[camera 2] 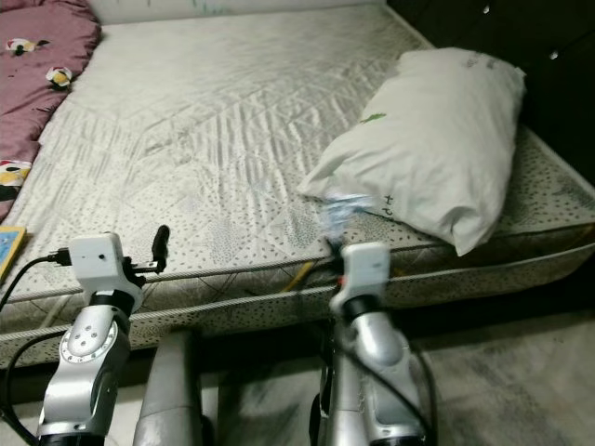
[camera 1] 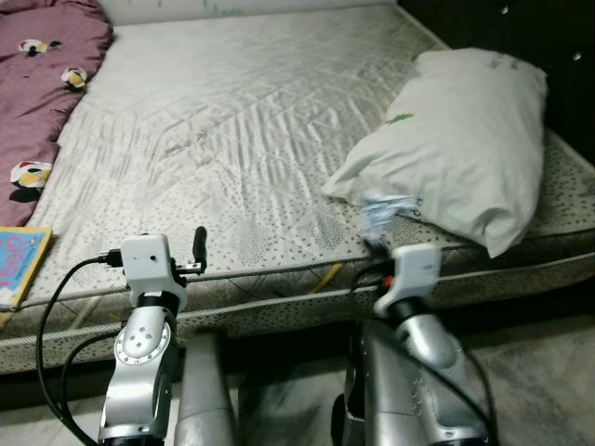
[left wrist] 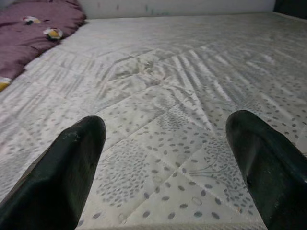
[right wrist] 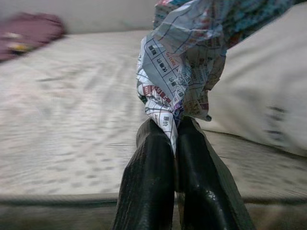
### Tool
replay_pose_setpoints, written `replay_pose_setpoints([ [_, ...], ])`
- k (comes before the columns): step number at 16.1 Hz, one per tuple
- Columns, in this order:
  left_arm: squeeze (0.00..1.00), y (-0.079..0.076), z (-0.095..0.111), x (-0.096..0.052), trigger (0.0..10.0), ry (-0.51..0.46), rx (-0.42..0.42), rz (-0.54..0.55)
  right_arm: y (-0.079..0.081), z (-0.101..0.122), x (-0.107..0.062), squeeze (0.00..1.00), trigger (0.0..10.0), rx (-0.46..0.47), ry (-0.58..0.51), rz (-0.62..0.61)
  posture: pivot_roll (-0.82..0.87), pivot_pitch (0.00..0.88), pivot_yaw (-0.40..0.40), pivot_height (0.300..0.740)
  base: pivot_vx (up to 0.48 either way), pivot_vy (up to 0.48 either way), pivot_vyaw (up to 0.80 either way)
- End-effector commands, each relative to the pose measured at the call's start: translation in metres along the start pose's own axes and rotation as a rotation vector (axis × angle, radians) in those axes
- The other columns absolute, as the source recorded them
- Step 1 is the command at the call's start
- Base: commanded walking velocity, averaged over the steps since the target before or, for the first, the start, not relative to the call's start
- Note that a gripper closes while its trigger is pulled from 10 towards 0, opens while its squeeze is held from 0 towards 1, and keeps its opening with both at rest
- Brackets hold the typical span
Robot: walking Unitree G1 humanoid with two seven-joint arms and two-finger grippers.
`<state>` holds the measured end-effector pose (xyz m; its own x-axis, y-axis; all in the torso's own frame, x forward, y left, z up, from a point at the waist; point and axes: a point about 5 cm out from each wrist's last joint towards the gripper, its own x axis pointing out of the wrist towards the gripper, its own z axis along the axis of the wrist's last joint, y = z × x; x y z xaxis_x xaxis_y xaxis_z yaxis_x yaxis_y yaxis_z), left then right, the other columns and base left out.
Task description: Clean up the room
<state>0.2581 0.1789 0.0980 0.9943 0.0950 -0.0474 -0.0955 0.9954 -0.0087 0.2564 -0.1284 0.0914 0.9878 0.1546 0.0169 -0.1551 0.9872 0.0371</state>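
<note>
A crumpled printed paper (right wrist: 184,67) is pinched between the fingers of my right gripper (right wrist: 175,132), which is shut on it. In the head views the paper (camera 1: 383,212) is held just above the mattress's front edge, beside the white pillow (camera 1: 465,149) on the right of the bed. My left gripper (left wrist: 165,143) is open, its fingers (left wrist: 67,167) spread over the patterned mattress (camera 1: 232,139) near the front edge with nothing between them. Its black finger (camera 1: 199,247) points forward.
A maroon blanket with small patches (camera 1: 42,74) lies along the bed's left side. A colourful book (camera 1: 20,262) rests at the left front corner. A dark headboard or cabinet (camera 1: 521,28) stands behind the pillow. Grey floor (camera 1: 539,372) runs below the bed.
</note>
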Motion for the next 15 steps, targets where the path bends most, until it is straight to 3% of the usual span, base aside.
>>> replay_pose_setpoints([
  [1, 0.0, 0.0, 0.0, 0.003, 10.0, -0.005, -0.005, 0.003, 0.002, 0.013, 0.005, 0.0, 10.0, -0.018, -0.042, -0.005, 0.0, 0.0, 0.015, 0.507, 0.0, 0.0, 0.0],
  [4, 0.0, 0.0, -0.013, -0.003, 10.0, 0.03, -0.03, 0.021, -0.007, 0.019, 0.006, 0.0, 10.0, 0.016, -0.039, -0.039, -0.02, 0.0, 0.014, 0.507, 0.0, 0.0, 0.0],
  [9, 0.0, -0.009, -0.019, -0.002, 10.0, 0.034, -0.033, 0.002, -0.019, 0.028, 0.02, 0.0, 10.0, 0.027, -0.048, -0.062, -0.03, 0.0, -0.004, 0.566, 0.0, 0.0, 0.0],
  [15, 0.0, -0.004, -0.017, 0.0, 10.0, 0.012, -0.018, 0.005, -0.023, 0.028, 0.02, 0.0, 10.0, 0.031, -0.04, -0.053, -0.03, 0.0, -0.008, 0.631, 0.0, 0.0, 0.0],
])
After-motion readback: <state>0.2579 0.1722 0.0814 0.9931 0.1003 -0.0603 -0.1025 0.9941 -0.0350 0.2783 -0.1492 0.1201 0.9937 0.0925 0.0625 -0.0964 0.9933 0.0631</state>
